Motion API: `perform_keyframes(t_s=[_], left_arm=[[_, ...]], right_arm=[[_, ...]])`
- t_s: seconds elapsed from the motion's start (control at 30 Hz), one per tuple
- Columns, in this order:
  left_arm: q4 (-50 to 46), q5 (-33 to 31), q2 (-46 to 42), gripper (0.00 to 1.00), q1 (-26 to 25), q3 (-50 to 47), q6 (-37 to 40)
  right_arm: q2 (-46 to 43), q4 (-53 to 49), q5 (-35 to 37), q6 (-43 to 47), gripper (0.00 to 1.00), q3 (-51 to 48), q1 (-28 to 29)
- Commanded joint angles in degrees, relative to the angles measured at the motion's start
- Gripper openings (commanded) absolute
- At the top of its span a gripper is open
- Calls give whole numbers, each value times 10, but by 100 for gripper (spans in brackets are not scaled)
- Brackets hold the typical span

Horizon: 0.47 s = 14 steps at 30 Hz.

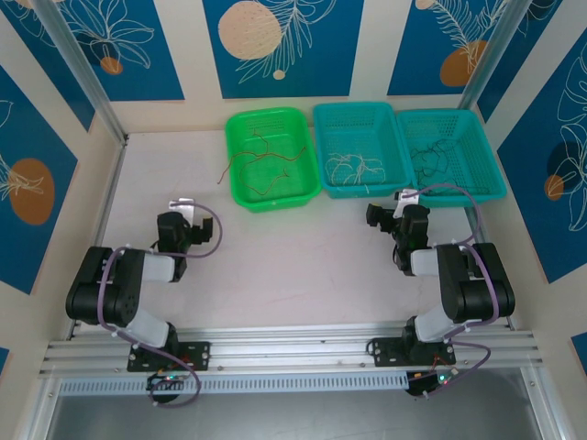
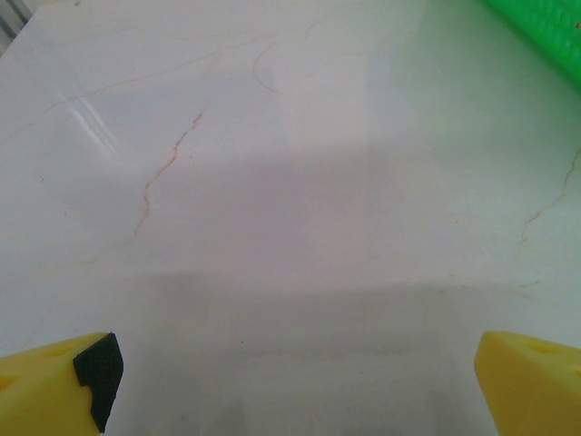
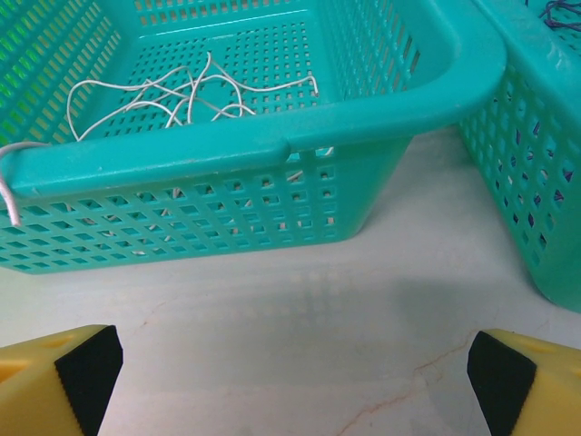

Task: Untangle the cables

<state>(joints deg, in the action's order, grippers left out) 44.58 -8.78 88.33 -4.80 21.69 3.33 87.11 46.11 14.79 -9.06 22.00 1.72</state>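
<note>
Tabletop, white with faint reddish marble veining [image 1: 303, 266], carries all items. Three perforated rectangular plastic baskets stand side by side along its far edge, walls touching or nearly so: bright green basket [image 1: 275, 203] on the left, teal middle basket [image 1: 362, 192], teal right basket [image 1: 459, 197].

Left gripper [image 2: 290, 372] hovers over bare tabletop, near the green basket's corner; its yellow fingers [image 2: 54, 386] are spread wide with nothing between them. Right gripper [image 3: 292, 368] faces the near wall of the teal middle basket [image 3: 272, 136]; its black-padded yellow fingers [image 3: 86, 363] are likewise spread wide and hold nothing.

Cables lie sorted by colour:
- Red-orange wires [image 1: 266, 160]: in the green basket, one strand trailing over its left rim onto the table.
- Whitish wires [image 3: 182, 95]: in the middle basket, one end hooked over the near rim.
- Dark wires [image 1: 436, 160]: in the right basket.
</note>
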Motion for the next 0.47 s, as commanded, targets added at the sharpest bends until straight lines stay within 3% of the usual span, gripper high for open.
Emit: perform_keyframes(t_s=[0.0, 0.43], left_arm=[[47, 40, 1, 100, 6, 7, -10], [47, 40, -2, 100, 6, 5, -9]], right_arm=[[1, 27, 3, 14, 99, 6, 1], [0, 28, 4, 15, 99, 4, 1]])
